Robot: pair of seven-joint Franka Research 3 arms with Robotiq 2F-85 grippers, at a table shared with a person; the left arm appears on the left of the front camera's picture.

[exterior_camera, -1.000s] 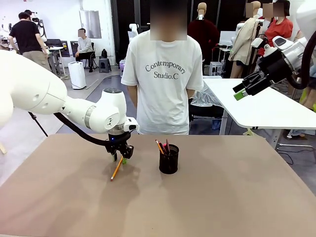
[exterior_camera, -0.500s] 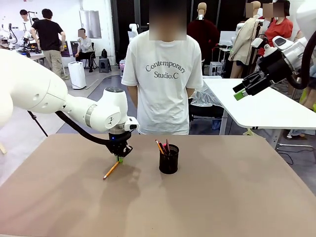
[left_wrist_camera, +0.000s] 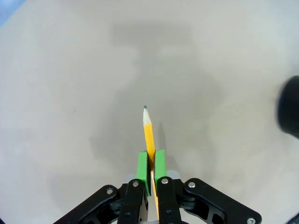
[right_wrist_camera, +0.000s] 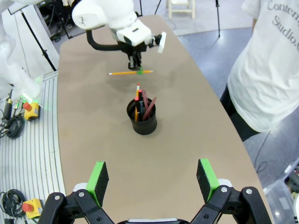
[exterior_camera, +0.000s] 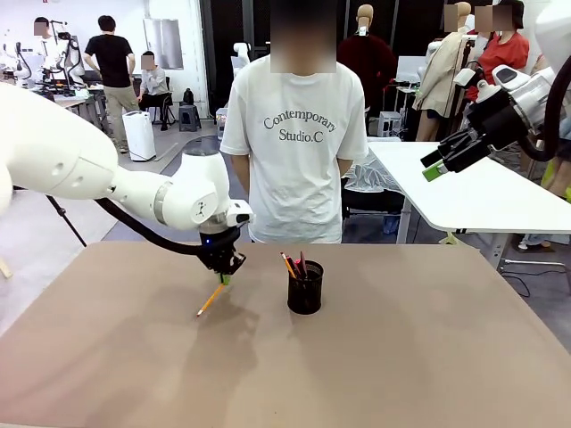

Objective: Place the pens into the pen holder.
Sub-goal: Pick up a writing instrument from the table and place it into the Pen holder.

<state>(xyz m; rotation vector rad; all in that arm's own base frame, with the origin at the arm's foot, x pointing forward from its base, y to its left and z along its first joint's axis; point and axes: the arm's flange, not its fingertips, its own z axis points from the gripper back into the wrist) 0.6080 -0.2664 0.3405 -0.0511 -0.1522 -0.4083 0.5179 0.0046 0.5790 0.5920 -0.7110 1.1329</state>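
Observation:
My left gripper [exterior_camera: 226, 275] is shut on a yellow pencil [exterior_camera: 211, 300], one of the pens, which slants down to the left just above the brown table. In the left wrist view the green pads [left_wrist_camera: 142, 165] pinch the pencil [left_wrist_camera: 148, 130], its tip pointing away. The black mesh pen holder [exterior_camera: 305, 288] stands to the right of it with a few pens [exterior_camera: 292, 265] upright inside. The right wrist view looks down on the pen holder [right_wrist_camera: 142, 117], the pencil [right_wrist_camera: 122, 73] and the left gripper [right_wrist_camera: 137, 68]. My right gripper [exterior_camera: 435, 163] hangs open, high at the right, holding nothing.
A person in a white T-shirt [exterior_camera: 297, 143] stands at the table's far edge, hands behind the back. A white table [exterior_camera: 482, 192] stands behind on the right. The brown table top [exterior_camera: 375, 357] lies bare around the pen holder.
The left gripper closed on the yellow pencil, then rose a little and shifted right with it. The right arm has not moved.

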